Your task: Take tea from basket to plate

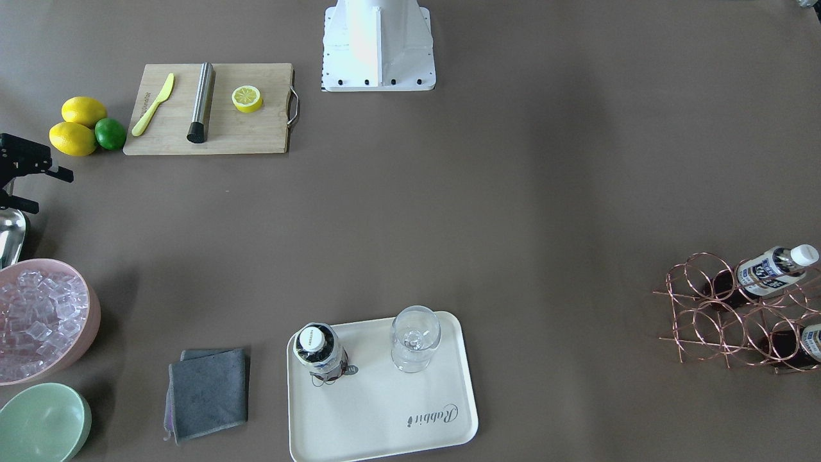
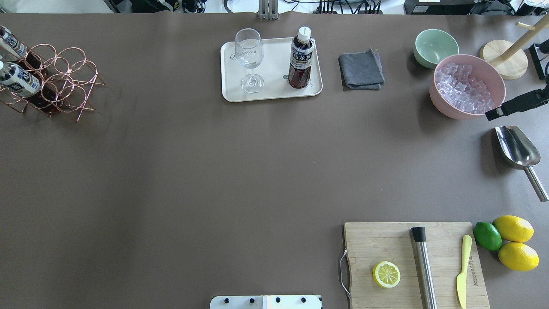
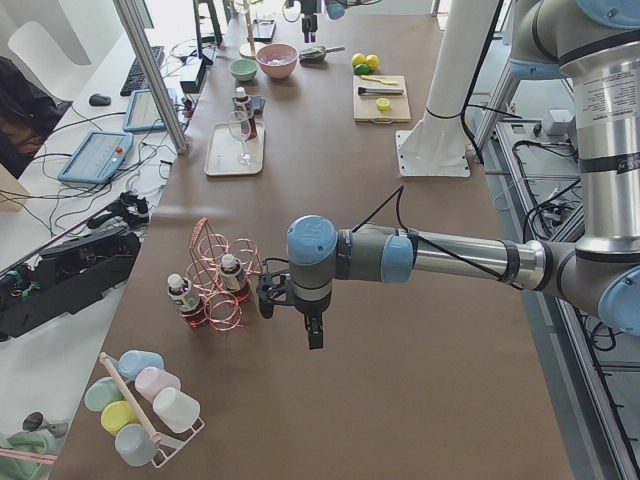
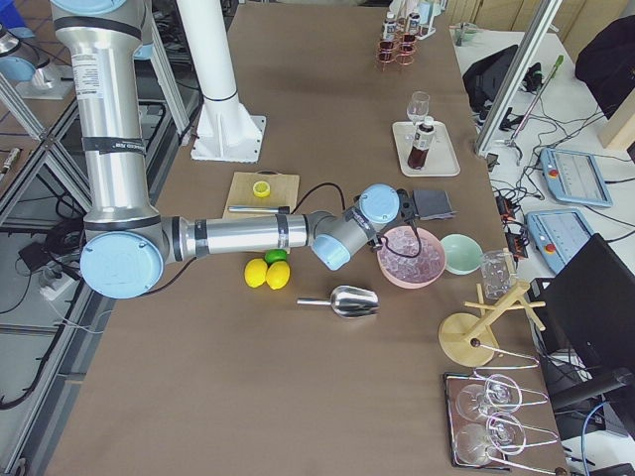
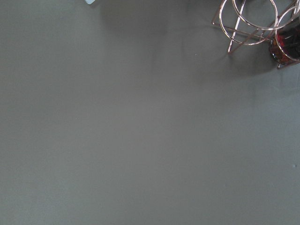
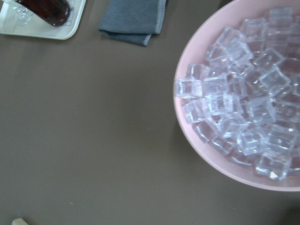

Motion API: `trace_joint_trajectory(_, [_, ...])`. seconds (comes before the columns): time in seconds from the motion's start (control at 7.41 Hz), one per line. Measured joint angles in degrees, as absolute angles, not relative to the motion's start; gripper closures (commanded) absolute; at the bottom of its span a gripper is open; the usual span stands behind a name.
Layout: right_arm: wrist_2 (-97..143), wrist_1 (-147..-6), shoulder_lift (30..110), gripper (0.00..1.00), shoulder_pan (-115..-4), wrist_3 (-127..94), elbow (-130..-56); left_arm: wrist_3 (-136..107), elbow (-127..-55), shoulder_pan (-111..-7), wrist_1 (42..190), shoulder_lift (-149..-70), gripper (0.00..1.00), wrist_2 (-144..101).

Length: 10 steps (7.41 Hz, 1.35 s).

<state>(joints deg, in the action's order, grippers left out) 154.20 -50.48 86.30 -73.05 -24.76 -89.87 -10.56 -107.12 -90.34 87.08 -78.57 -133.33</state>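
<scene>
**Desk:** What's the setting?

**Photographer:** A long brown tabletop (image 2: 193, 171) in a lab bay. Aluminium posts, cables, keyboards and tablet screens crowd the benches alongside. A wooden cutting board (image 2: 386, 244) carries a lemon half (image 2: 386, 274), a steel rod (image 2: 424, 270) and a yellow knife (image 2: 463, 270). Two lemons (image 2: 514, 228) and a lime (image 2: 487, 235) sit just beside it. A pink bowl (image 2: 441, 103) holds ice cubes, with a green bowl (image 2: 435, 45), a grey cloth (image 2: 361, 68) and a metal scoop (image 2: 517, 148) near it.

**Desk:** And the tea?

**Photographer:** One tea (image 2: 301, 60) stands upright, cap on, at one end of the cream plate (image 2: 274, 88). A wine glass (image 2: 248, 56) stands beside it, the two apart. Two matching bottles (image 2: 19, 79) lie in the copper basket (image 2: 64, 81) at the tabletop's far left.

**Desk:** How does it sit against the jaws?

**Photographer:** Well apart from both. The left arm (image 3: 450, 260) hangs its left jaws above bare tabletop just beside the basket; only the side camera catches them, so I cannot tell whether they are released or clenched. The right arm (image 4: 248, 236) holds the right jaws by the pink bowl's rim, with the cloth between them and the plate. In the front-facing view they look released, the two tips apart with nothing between them
</scene>
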Motion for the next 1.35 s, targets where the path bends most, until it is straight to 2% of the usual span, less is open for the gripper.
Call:
trace_joint_trajectory(0.54, [143.73,-72.04,86.84,0.00,-78.82,-22.59,-90.31,-10.20,-106.89,-90.42,87.21,-78.16,0.01,-133.33])
trace_joint_trajectory(0.94, [133.37,-96.09,86.86,0.00,-84.21,-9.62,-92.45,-10.20,-106.80,-90.44,87.23,-78.05,0.01,-133.33])
trace_joint_trajectory(1.35, [130.95,-103.69,89.62,0.00,-90.08,-4.32,-93.19,-10.20,-107.00,-90.56,87.26,-77.73,0.01,-133.33])
